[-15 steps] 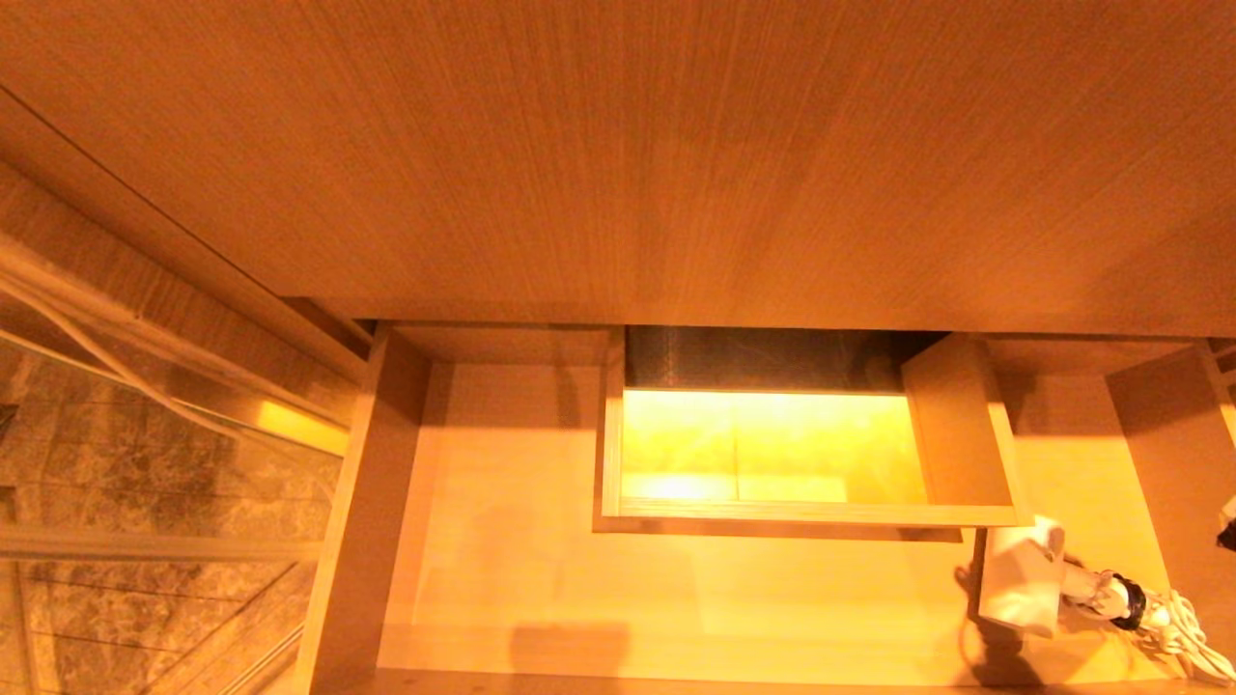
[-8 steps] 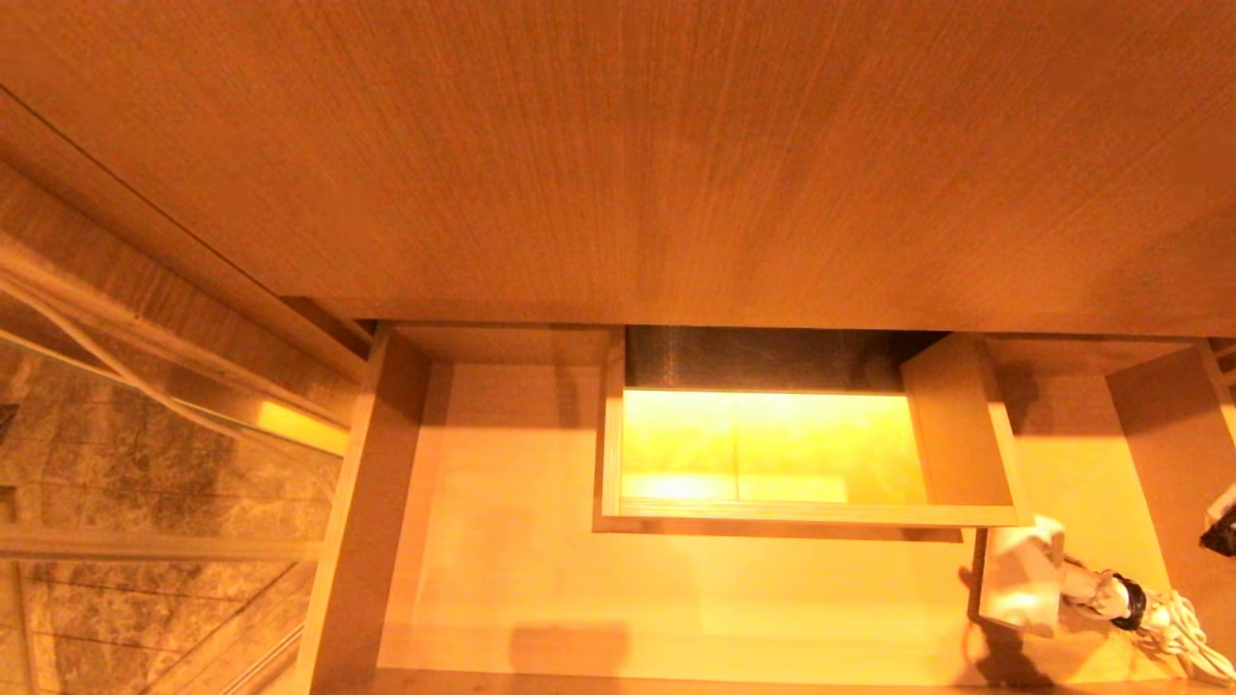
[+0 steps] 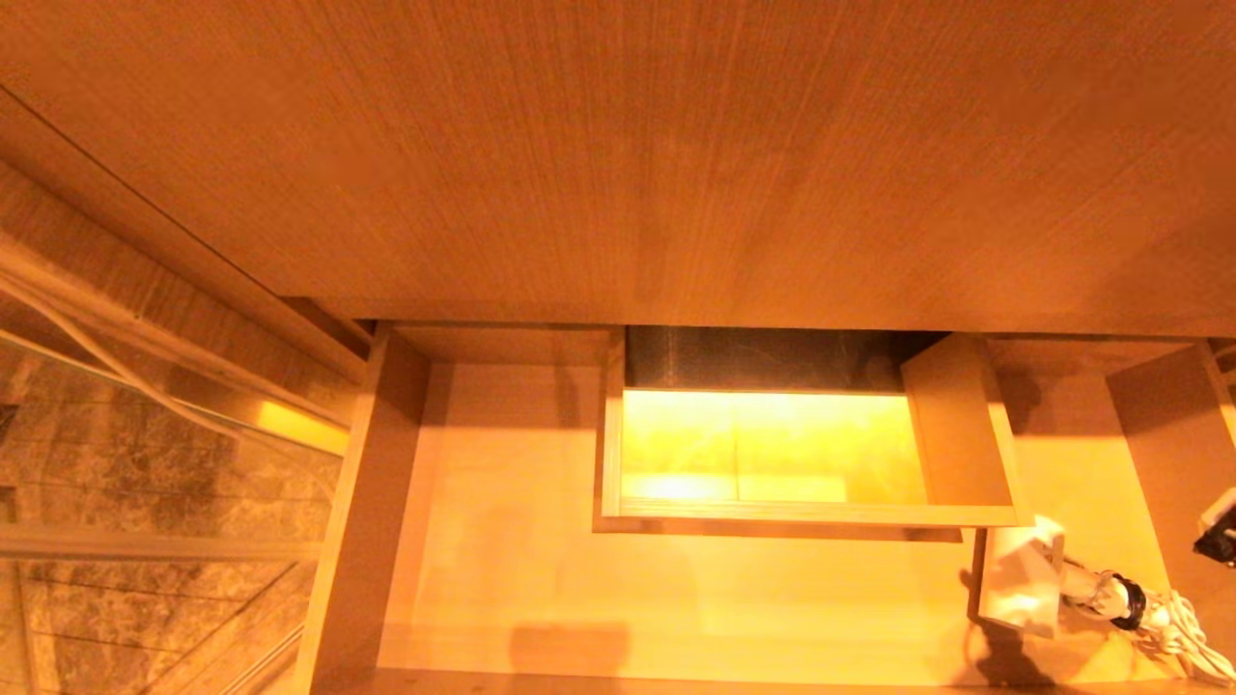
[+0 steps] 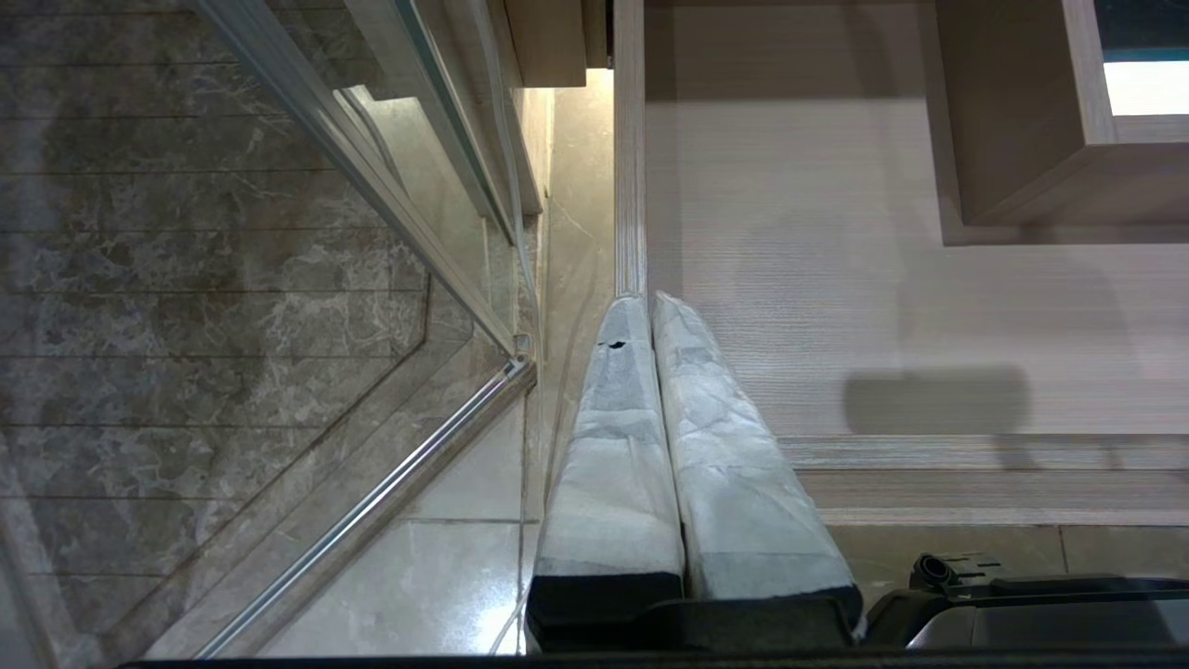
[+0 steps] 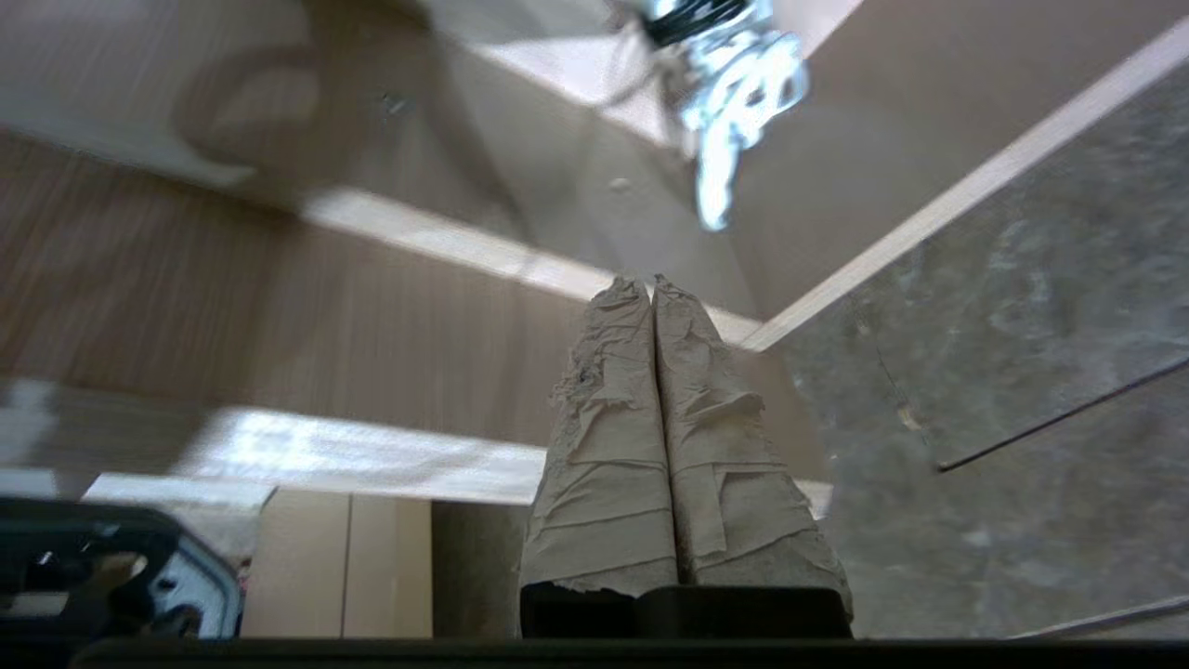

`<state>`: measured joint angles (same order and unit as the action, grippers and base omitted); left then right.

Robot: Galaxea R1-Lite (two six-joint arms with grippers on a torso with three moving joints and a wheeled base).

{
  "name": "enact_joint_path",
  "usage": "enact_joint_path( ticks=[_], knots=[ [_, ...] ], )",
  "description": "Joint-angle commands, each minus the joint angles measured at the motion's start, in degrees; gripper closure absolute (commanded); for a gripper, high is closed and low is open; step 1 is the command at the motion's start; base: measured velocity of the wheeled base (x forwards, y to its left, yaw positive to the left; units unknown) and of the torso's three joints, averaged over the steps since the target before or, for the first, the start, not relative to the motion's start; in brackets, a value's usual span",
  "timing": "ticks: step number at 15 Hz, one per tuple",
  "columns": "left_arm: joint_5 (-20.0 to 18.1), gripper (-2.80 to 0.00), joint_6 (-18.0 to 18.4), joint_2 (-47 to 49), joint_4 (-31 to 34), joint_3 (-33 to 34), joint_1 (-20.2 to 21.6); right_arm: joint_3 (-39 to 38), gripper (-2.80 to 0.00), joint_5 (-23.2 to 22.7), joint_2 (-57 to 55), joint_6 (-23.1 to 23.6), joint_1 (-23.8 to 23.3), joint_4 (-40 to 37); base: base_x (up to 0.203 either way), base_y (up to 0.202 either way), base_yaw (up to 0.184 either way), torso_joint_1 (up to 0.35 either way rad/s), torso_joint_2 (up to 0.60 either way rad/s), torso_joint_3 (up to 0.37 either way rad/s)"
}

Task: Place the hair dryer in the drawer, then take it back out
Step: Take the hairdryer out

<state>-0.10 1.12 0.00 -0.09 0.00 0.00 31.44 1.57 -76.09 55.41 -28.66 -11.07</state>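
Note:
The drawer (image 3: 541,560) stands pulled open below the wood panel, with a boxed cutout (image 3: 772,444) in its middle. The white hair dryer (image 3: 1019,579) lies at the drawer's front right corner, its bundled white cord (image 3: 1178,627) trailing right. My right gripper (image 3: 1219,536) shows only at the right edge, above and to the right of the dryer. In the right wrist view the right gripper (image 5: 650,283) is shut and empty, with the cord (image 5: 734,84) beyond its tips. My left gripper (image 4: 647,302) is shut and empty by the drawer's left wall (image 4: 630,186).
A tall wood panel (image 3: 618,154) overhangs the back of the drawer. A glass shower partition with a metal rail (image 4: 372,502) and marble tiles (image 3: 145,463) lie to the left. The drawer's right wall (image 3: 1159,454) stands close to the right gripper.
The right gripper has come a little further into the head view at the right edge. The hair dryer and the drawer have not moved.

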Motion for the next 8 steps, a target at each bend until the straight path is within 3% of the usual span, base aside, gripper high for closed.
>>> enact_joint_path(
  ticks=[1, 8],
  knots=[
    [0.01, 0.0, 0.02, 0.0, 0.0, 0.09, 0.0, -0.6, 0.0, -0.02, -0.94, 0.32, 0.01, -0.08, 0.0, 0.0, 0.0, 0.0, 0.0, 0.0],
    [0.01, 0.0, 0.02, 0.0, 0.0, 0.09, 0.0, -1.42, 0.0, -0.17, -6.85, -1.35, 0.01, 6.38, 0.0, 0.0, 0.0, 0.0, 0.0, 0.0]
  ],
)
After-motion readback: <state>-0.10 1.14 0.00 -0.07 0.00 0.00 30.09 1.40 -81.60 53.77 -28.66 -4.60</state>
